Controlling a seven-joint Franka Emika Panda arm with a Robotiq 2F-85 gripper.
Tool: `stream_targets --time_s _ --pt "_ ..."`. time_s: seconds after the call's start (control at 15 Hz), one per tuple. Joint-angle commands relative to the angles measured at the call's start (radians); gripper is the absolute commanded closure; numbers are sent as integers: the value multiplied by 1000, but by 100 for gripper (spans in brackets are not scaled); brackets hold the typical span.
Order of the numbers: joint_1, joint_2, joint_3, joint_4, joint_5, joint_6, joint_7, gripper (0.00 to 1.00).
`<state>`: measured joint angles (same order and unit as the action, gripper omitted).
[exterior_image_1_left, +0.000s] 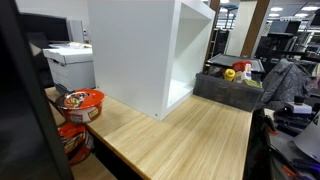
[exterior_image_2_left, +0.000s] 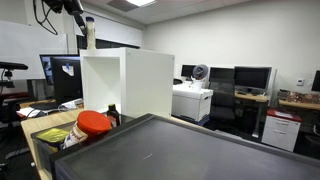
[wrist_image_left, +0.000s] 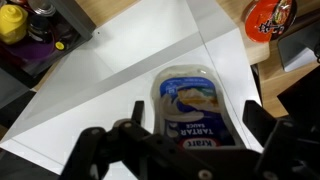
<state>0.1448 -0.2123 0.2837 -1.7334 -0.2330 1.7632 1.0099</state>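
- Office desks, monitors (exterior_image_2_left: 250, 78) and chairs fill the background, and a pale wooden table (exterior_image_1_left: 190, 140) runs across the foreground.
- On the flat top of a tall white cabinet (exterior_image_2_left: 125, 80) that rests on this table sits a tartar sauce bottle (wrist_image_left: 195, 100). Its blue and yellow label faces the wrist camera.
- In an exterior view the bottle shows as a small upright shape near the far left edge of the cabinet top.
- Beside the bottle hangs the gripper (wrist_image_left: 193, 118), its jaws spread as wide as they go. One dark finger (wrist_image_left: 136, 115) stands left of the bottle and the other right of it.
- A strip of white cabinet top shows between the left finger and the bottle; the claw grips nothing.
- At the foot of the cabinet, on the near left of the table, sits a red noodle bowl (exterior_image_1_left: 82, 100).
- Behind the bowl stands a white box (exterior_image_1_left: 70, 62).
- Far right of the cabinet, a grey bin (exterior_image_1_left: 225, 88) holds a yellow item (exterior_image_1_left: 230, 73) among other small things.
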Motion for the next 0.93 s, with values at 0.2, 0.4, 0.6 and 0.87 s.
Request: stream_targets --time_s 0.2,0.4,0.6,0.87 --pt "-3 -6 10 -27 -58 74 39 0" --pt "-3 -12 16 -34 -87 86 52 0" --pt "-1 -13 22 -36 -115 89 73 0" --pt "1 -17 29 -39 -157 89 88 0"
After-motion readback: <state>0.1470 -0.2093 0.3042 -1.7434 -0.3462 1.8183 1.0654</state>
